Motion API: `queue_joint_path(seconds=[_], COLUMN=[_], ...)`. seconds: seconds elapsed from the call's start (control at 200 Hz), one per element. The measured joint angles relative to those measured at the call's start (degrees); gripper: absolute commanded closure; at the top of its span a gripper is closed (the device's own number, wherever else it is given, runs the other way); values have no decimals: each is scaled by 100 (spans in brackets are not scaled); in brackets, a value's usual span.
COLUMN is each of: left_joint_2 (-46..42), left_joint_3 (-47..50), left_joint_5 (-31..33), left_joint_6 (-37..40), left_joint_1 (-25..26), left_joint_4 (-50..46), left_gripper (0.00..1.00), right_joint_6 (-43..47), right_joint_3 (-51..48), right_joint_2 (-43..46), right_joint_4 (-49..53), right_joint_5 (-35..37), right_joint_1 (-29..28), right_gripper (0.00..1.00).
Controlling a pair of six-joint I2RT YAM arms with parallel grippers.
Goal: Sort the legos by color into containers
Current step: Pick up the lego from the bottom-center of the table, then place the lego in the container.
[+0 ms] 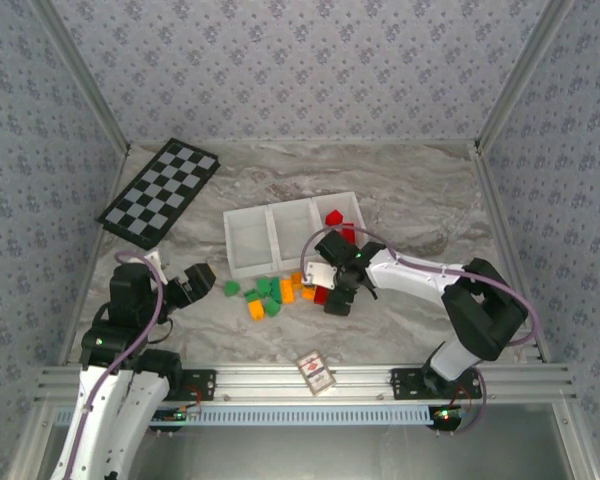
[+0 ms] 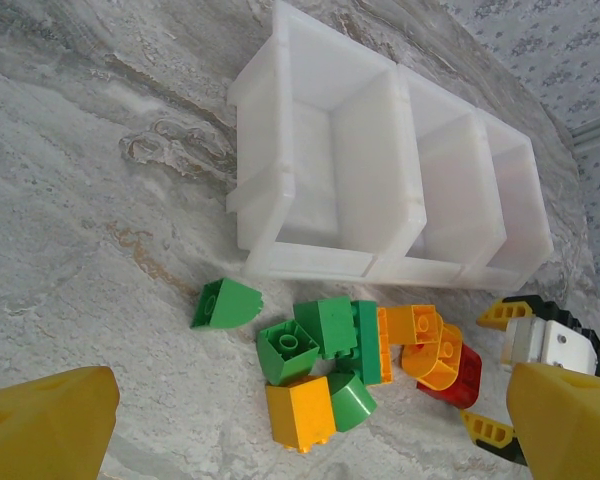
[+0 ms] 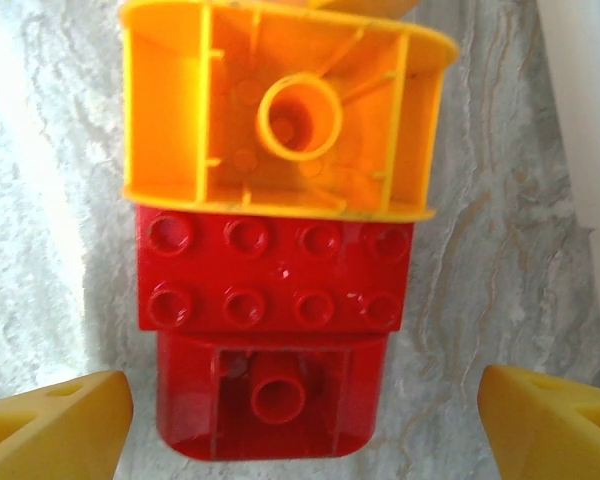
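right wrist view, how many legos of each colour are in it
orange legos: 2
red legos: 2, a studded red brick and a hollow red piece just below it
total: 4

Checkerboard [image 1: 160, 192] lies far left on the marble table [image 1: 410, 190]; small card box [image 1: 317, 373] at its near edge

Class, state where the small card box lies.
In the top view, the card box lies at the table's near edge, midway between the arm bases, nearer than the legos.
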State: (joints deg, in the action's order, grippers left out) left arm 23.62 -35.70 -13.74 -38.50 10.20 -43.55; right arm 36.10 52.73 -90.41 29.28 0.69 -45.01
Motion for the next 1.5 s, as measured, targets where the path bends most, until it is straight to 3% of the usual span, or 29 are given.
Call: queue_joint_path(seconds=[0.51,1.109,1.319,1.499], left_joint_2=[0,-9,-70,-70], left_joint_3=[0,4,4,4], left_joint_5=[0,0,0,0], left_joint_6=[0,-15,-17,-17], left_joint_1=[0,0,0,0], left_joint_4=[0,0,0,0], left_gripper=[0,0,0,0], right_joint_6=[42,-223,-439,-767], right_joint_3=[133,232,216,208], right_joint_2=[-487,-560,-361,376], right_joint_4=[-42,170,179,254], right_joint_5=[7,-42,256,313], right_joint_1=[39,24,155,396], right_gripper=[16,39,42,43])
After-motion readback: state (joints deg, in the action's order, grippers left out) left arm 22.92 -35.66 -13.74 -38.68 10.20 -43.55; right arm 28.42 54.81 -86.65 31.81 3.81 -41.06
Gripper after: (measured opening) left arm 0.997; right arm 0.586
